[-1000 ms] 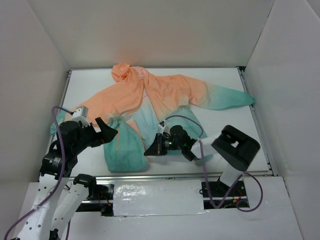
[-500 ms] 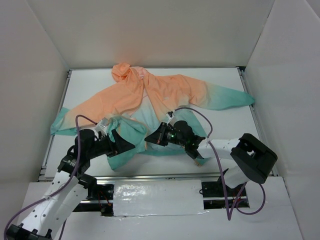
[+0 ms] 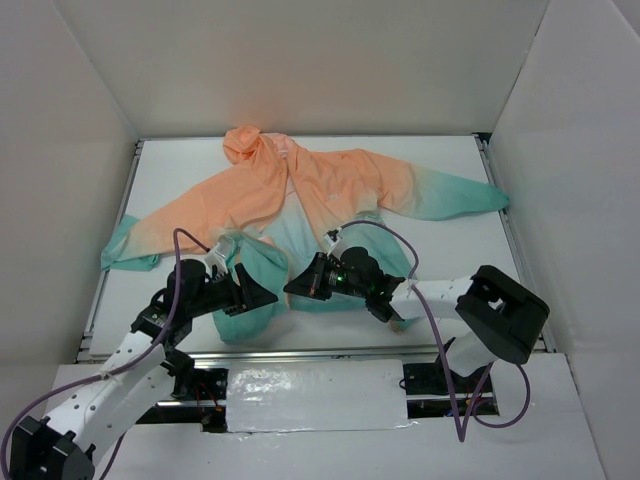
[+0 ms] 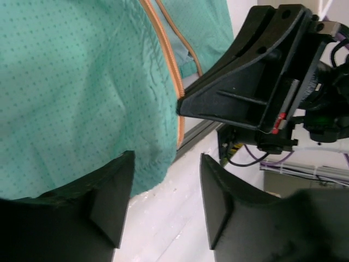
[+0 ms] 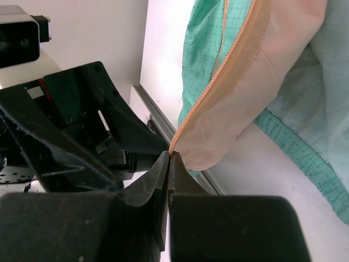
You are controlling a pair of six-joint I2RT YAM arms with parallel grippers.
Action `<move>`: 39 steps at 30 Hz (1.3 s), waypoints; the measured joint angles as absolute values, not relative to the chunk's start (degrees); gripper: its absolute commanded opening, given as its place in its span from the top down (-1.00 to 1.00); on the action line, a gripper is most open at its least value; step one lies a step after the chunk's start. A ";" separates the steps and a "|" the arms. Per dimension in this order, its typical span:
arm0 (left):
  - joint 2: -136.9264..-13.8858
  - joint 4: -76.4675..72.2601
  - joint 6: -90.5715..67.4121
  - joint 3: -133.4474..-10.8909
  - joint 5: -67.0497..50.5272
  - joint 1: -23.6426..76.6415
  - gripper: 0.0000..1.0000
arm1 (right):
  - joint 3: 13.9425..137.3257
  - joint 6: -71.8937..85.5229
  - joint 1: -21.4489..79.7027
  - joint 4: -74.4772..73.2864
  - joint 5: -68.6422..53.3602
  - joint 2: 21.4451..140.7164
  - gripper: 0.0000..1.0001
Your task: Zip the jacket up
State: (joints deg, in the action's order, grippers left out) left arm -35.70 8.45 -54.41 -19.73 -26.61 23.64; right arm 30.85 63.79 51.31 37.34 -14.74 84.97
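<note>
Two tools meet at the near edge of the surface (image 3: 180,165), right at the hem of the jacket (image 3: 320,190). Your right tool (image 5: 169,157) is pinched together on the bottom end of the orange zipper tape (image 5: 245,41), with that corner held up off the surface. Your left tool (image 4: 166,164) hangs with its fingers apart and nothing between them, just beside the teal panel (image 4: 71,82). Beyond them the jacket sprawls across the middle, its sleeves (image 3: 460,195) reaching toward the left and right edges and its hood (image 3: 245,143) at the far edge. Expect thin, light, slippery cloth that bunches and slides rather than resists. I'd take hold of the stiffer tape near the hem, not loose fabric, and hold the bottom taut.
</note>
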 measured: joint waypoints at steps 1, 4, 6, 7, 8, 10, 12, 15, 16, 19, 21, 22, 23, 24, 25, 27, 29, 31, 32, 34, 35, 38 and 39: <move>-36.42 8.08 -54.17 -19.75 -26.48 23.68 -0.20 | 30.85 63.86 51.31 37.41 -14.81 85.01 1.00; -38.50 6.35 -54.00 -19.73 -26.50 23.70 -0.19 | 30.85 64.07 51.40 37.78 -14.76 85.03 1.00; -39.55 5.41 -54.02 -19.55 -26.65 23.73 -0.21 | 30.85 64.10 51.40 37.82 -14.44 85.03 1.00; -39.64 5.04 -54.02 -19.33 -26.74 23.73 -0.21 | 30.85 64.10 51.40 37.82 -14.22 85.03 1.00; -39.59 4.93 -54.02 -19.20 -26.85 23.75 -0.23 | 30.85 64.12 51.40 37.82 -14.09 85.03 1.00; -39.51 4.27 -54.04 -18.90 -27.05 23.79 -0.23 | 30.85 64.14 51.40 37.87 -14.06 85.10 1.00; -39.53 3.46 -54.06 -18.50 -27.40 23.83 -0.23 | 30.89 64.29 51.40 38.15 -14.09 85.52 1.00; -39.79 1.69 -54.17 -17.87 -28.01 23.83 -0.21 | 31.20 64.58 51.40 38.33 -14.11 86.67 1.00; -39.90 1.10 -54.17 -17.56 -28.23 23.83 -0.20 | 31.24 64.69 51.40 38.37 -14.13 86.96 1.00; -40.21 0.10 -54.30 -16.56 -28.73 23.97 -0.09 | 31.29 64.71 51.40 38.35 -14.09 87.24 1.00; -40.42 -0.36 -54.28 -16.03 -28.86 24.10 -0.09 | 31.46 64.71 51.40 38.30 -14.04 87.24 1.00; -40.45 -0.64 -54.28 -15.73 -28.86 24.16 -0.09 | 31.59 64.71 51.40 38.35 -14.00 87.24 1.00; -40.45 -0.82 -54.28 -15.46 -28.88 24.21 -0.10 | 31.68 64.71 51.40 38.37 -13.91 87.24 1.00; -40.56 -1.04 -54.28 -15.25 -28.88 24.23 -0.11 | 31.79 64.71 51.40 38.35 -13.89 87.24 1.00; -40.75 -1.34 -54.26 -15.07 -28.88 24.23 -0.12 | 31.86 64.69 51.40 38.33 -13.89 87.24 1.00; -41.06 -1.91 -54.30 -14.59 -28.95 24.23 -0.12 | 31.99 64.69 51.40 38.33 -13.91 87.24 1.00; -41.32 -2.83 -54.41 -13.91 -29.32 24.23 -0.09 | 32.14 64.66 51.40 38.17 -13.91 87.24 1.00; -41.67 -4.43 -54.63 -13.19 -30.00 24.27 -0.06 | 32.36 64.66 51.40 38.15 -13.93 87.24 1.00; -41.80 -5.13 -54.76 -12.82 -30.35 24.32 -0.05 | 32.42 64.69 51.40 38.15 -13.91 87.24 1.00; -42.00 -6.33 -55.51 -12.29 -30.94 24.34 -0.05 | 32.47 64.69 51.40 38.15 -13.93 87.24 1.00; -42.02 -6.83 -55.72 -12.14 -31.16 24.40 -0.06 | 32.47 64.69 51.40 38.15 -13.93 87.24 1.00; -42.02 -7.88 -55.86 -11.99 -31.57 24.58 0.10 | 32.47 64.69 51.40 38.17 -13.96 87.24 1.00; -42.02 -8.05 -56.01 -11.99 -31.66 24.60 0.14 | 32.49 64.69 51.40 38.20 -13.98 87.24 1.00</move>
State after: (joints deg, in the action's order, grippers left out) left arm -42.02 -8.05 -56.01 -11.99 -31.66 24.60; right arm 32.49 64.69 51.40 38.20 -13.98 87.24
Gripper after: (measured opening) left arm 0.492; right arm 0.009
